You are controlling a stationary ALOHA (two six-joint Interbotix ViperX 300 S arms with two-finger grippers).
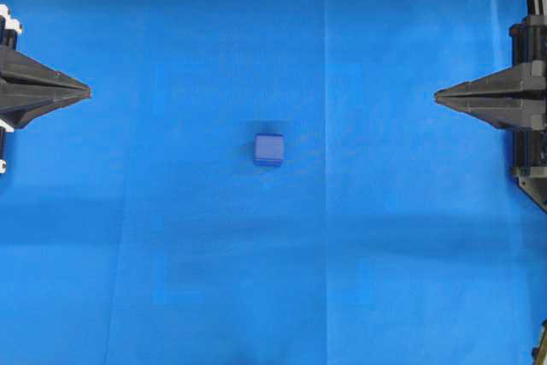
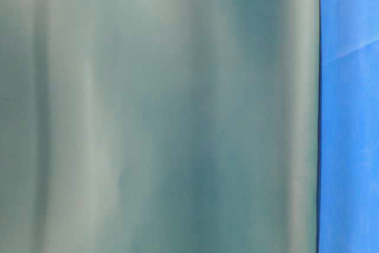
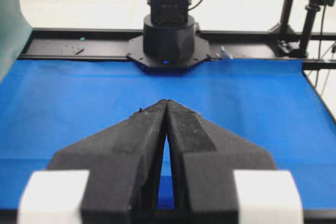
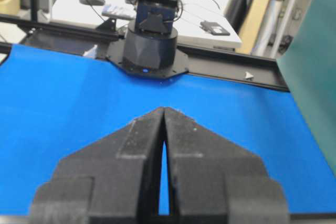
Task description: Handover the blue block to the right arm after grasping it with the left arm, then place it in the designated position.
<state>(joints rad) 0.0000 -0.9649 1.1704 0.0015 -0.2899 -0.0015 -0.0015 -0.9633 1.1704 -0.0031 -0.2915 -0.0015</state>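
Blue on blue: blue block [image 1: 268,150] sitting square on the blue cloth [image 1: 171,279] near the middle of the tabletop, untouched. Left gripper [image 1: 85,91] parked at the left edge, clenched tip to tip on nothing; right gripper [image 1: 438,96] parked at the right edge, likewise clenched and empty. Well apart from both pincers, roughly midway between them and a little nearer the cloth's lower edge than their tips. For a clean first grasp: open the left fingers [image 3: 144,129] wide before descending, line them up with two flat faces of the block, close on its middle, leaving room for the right arm's take.
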